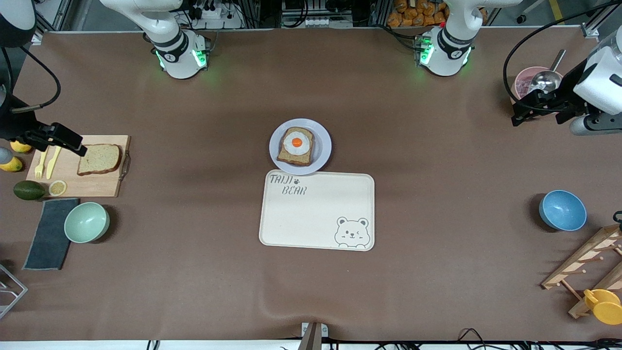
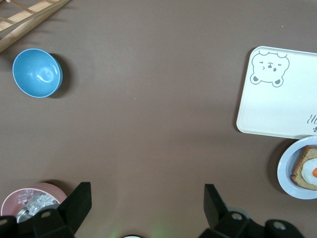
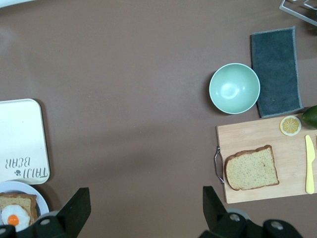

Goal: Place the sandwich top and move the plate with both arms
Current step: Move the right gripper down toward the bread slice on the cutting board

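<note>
Brown sandwich top [image 1: 99, 159] beside right pincer [image 1: 73, 144]

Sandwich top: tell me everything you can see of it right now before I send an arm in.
The sandwich top is one plain slice of light-brown wholemeal bread with a darker crust, squarish with one rounded edge. It lies flat on the wooden cutting board at the right arm's end of the table, near the board's metal handle, beside a yellow knife and fork. Nothing grips or covers it; it looks whole.
</note>
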Robot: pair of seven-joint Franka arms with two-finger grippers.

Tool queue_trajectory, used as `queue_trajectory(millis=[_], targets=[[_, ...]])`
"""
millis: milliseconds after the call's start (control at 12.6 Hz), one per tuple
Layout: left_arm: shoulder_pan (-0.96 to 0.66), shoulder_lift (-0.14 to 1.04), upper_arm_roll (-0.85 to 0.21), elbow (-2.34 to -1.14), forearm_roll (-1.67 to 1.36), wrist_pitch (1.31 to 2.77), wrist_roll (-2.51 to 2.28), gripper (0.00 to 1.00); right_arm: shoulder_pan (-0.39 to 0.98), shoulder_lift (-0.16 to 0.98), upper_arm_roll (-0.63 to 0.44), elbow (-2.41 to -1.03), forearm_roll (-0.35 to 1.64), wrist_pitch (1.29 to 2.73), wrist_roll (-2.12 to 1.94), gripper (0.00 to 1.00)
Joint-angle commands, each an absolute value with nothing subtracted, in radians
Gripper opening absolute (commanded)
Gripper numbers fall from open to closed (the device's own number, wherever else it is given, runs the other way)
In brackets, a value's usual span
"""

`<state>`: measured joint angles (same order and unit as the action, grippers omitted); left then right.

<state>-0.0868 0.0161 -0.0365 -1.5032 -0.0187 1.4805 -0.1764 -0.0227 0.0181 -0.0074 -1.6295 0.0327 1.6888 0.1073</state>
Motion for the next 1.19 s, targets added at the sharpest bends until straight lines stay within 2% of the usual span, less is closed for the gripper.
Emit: queue_trajectory(millis=[0, 556, 873, 1111], targets=[[-0.089, 0.015, -0.040, -1.506, -0.002, 1.488, -0.176, 1.00, -0.072, 0.031, -0.003, -1.652, 0.051, 1.668, 0.051, 1.00], [-0.089, 0.012, -0.040, -1.512, -0.002, 1.490, -0.179, 1.00, -0.220, 0.070, -0.002, -1.768, 0.057, 1.686, -0.117, 1.00], [-0.078, 0.014, -0.038, -1.516, 0.005, 1.496, -0.157, 1.00, -0.317, 0.089, -0.002, -1.882, 0.057, 1.817, -0.294, 1.00], [-0.069, 0.014, -0.037, -1.516, -0.005, 1.494, -0.173, 1.00, -0.368, 0.115, -0.002, -1.907, 0.071, 1.842, -0.321, 1.00]])
